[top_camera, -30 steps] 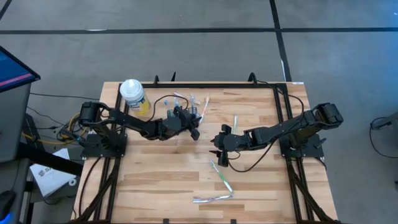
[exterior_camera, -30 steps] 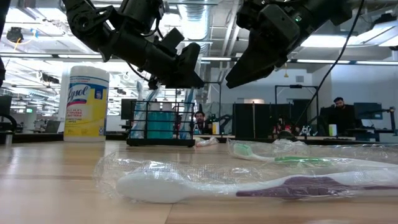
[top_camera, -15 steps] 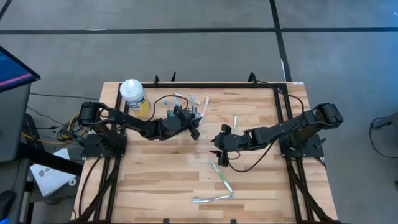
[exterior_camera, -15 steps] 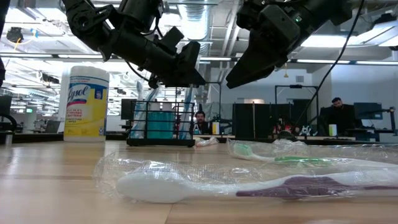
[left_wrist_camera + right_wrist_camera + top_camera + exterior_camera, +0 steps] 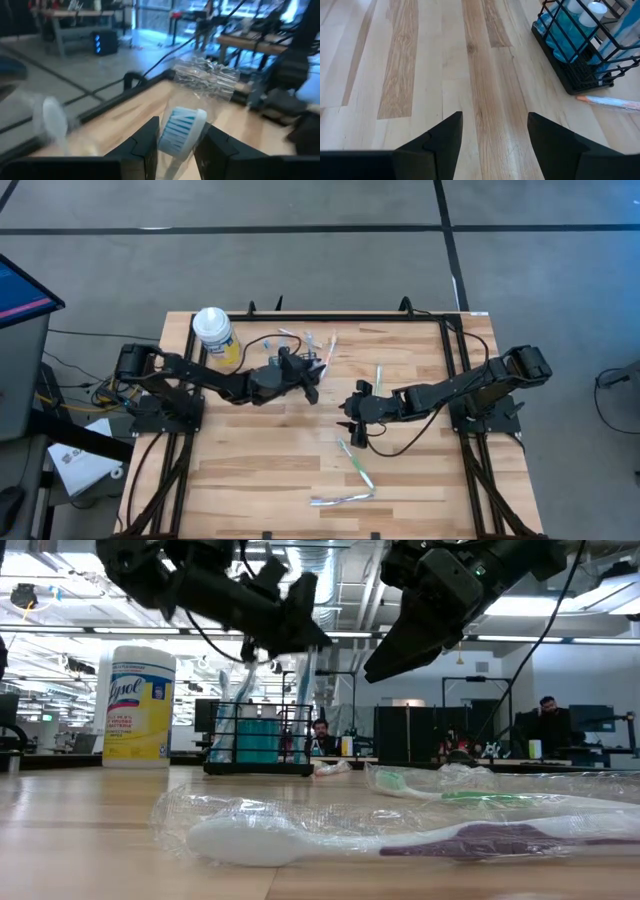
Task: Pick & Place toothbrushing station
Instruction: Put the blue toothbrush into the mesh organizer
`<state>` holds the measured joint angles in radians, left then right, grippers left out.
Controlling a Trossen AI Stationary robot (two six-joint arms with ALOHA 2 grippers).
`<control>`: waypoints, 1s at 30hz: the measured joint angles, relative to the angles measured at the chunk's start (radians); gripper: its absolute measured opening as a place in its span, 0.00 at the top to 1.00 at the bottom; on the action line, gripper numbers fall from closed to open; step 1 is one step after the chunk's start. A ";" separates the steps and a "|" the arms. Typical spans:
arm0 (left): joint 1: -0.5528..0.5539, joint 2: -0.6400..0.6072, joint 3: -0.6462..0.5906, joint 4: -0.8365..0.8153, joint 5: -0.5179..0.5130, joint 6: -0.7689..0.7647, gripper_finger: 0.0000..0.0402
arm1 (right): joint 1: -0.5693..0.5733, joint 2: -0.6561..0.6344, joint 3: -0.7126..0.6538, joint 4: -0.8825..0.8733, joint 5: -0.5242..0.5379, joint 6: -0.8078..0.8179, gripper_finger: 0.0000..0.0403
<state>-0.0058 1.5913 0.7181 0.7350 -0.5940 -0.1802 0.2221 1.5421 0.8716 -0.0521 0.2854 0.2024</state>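
The black wire-mesh caddy (image 5: 260,740) stands on its base at the table's far middle, with blue bottles and upright toothbrushes in it; it also shows in the high view (image 5: 297,358) and the right wrist view (image 5: 582,55). My left gripper (image 5: 300,375) is right above it, also seen in the low view (image 5: 292,625), and is part open around a white toothbrush with blue bristles (image 5: 181,127). My right gripper (image 5: 353,416) is open and empty, hovering above the table to the caddy's right and nearer the front (image 5: 492,135). The toothbrush is loose between my left gripper's two parted fingers. The bristle head sticks out past the fingertips. The handle (image 5: 303,690) reaches down toward the caddy; whether its lower end is still inside the caddy cannot be told.
A yellow wipes canister with a white lid (image 5: 213,330) stands left of the caddy. Plastic-wrapped toothbrushes lie on the table: a green one (image 5: 355,465), one near the front edge (image 5: 340,498), one at the far right of the caddy (image 5: 380,373). People sit in the room behind.
My left gripper has gone up above the caddy and a little toward the table's left edge, tipping its fingers more level, and opening a little around the toothbrush. My right arm has kept still.
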 joint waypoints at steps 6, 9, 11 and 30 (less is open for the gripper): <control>-0.030 -0.066 0.000 -0.004 0.002 0.067 0.76 | 0.000 0.000 0.000 0.000 0.000 0.000 0.47; -0.025 -0.067 0.000 -0.055 -0.012 0.066 0.76 | 0.000 0.000 0.000 0.001 0.000 0.000 0.47; -0.014 -0.058 0.000 -0.089 -0.028 0.046 0.76 | 0.000 0.000 0.000 0.001 0.000 0.000 0.47; 0.066 -0.062 0.000 -0.099 -0.023 0.041 0.55 | 0.000 0.000 0.000 0.003 0.000 0.000 0.47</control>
<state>0.0605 1.5295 0.7177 0.6358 -0.6173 -0.1394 0.2222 1.5421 0.8719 -0.0486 0.2852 0.2026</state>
